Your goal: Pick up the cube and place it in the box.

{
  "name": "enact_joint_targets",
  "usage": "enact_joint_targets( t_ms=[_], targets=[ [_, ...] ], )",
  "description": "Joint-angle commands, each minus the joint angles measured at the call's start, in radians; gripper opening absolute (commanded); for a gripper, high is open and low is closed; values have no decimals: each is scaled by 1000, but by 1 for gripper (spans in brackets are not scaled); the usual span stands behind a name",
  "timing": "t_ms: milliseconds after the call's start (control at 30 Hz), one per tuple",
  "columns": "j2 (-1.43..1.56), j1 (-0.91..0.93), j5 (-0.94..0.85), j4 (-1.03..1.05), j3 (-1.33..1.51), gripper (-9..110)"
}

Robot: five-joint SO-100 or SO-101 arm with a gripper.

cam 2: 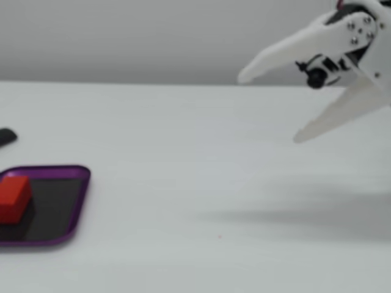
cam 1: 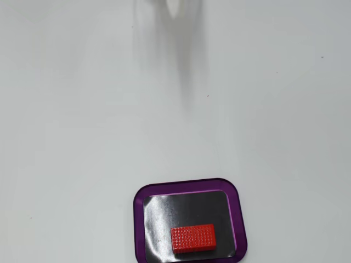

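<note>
The red cube (cam 1: 193, 238) lies flat on the glossy black floor of the purple-rimmed box (cam 1: 239, 219), towards its near side in a fixed view. In another fixed view the cube (cam 2: 13, 194) shows at the far left inside the box (cam 2: 76, 210). My white gripper (cam 2: 267, 107) hangs in the air at the upper right of that view, well away from the box, with its jaws wide apart and nothing between them. In the top-down fixed view only a white tip (cam 1: 174, 7) shows at the top edge, with the arm's shadow below it.
A small dark object (cam 2: 7, 136) lies on the white table beyond the box at the left edge. The arm's shadow falls on the table at the lower right of that view.
</note>
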Motion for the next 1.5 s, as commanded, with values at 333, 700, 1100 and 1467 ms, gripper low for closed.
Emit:
enact_joint_targets(
  t_ms=[333,700,1100,1467],
  targets=[
    [353,91,11,55,314,30],
    [354,91,9,61,462,-2],
    [354,91,2,61,462,0],
    [354,91,2,61,462,0]
  ],
)
